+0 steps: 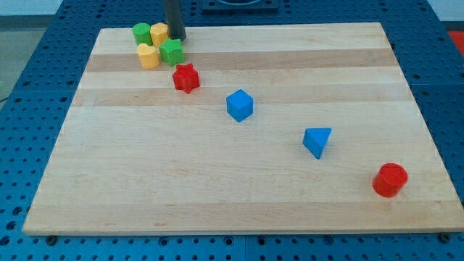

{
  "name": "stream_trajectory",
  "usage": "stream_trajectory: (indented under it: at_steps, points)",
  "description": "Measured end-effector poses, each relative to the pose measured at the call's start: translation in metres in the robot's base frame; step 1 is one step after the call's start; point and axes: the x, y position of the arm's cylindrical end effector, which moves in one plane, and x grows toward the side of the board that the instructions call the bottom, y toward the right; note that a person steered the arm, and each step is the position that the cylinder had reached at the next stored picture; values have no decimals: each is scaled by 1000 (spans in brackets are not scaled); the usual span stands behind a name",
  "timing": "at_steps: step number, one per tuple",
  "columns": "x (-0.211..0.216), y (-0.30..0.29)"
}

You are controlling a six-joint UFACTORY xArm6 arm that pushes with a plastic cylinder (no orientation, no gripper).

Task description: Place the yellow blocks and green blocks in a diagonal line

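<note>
**Yellow/green cluster at board's 11 o'clock corner, tip beside it**

Wooden board (pixel 239 181) sits on a blue perforated bench (pixel 29 43), pale planks, long edge running across the view.

No gripper on this arm, so nothing to open or close: just the dark rod, and my tip (pixel 176 39) is down at the board's top edge, around 11 o'clock from board centre.

Task blocks, all bunched in that corner:
- green cylinder (pixel 141 32), at 9 o'clock from my tip, near it but with a yellow block between
- yellow block (pixel 159 33), shape unclear, just beside my tip at 9 o'clock; cannot tell if touching
- yellow heart-like block (pixel 148 56), at 7 o'clock from my tip
- green star-like block (pixel 172 52), at 6 o'clock from my tip, just under it in the view

The four sit tight together, roughly a square clump, neighbours touching or nearly so.

Other blocks run diagonally from the clump toward 4 o'clock:
- red star (pixel 186 77), just beside the green star-like block at its 4 o'clock
- blue cube (pixel 239 105), near board centre
- blue triangular block (pixel 317 141), further along at 4 o'clock
- red cylinder (pixel 390 180), near the board's right edge, well apart from my tip
</note>
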Motion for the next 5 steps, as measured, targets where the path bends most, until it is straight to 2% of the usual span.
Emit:
stream_trajectory:
  at_steps: [3,5]
  points:
    - [-23,-30]
    - [20,-88]
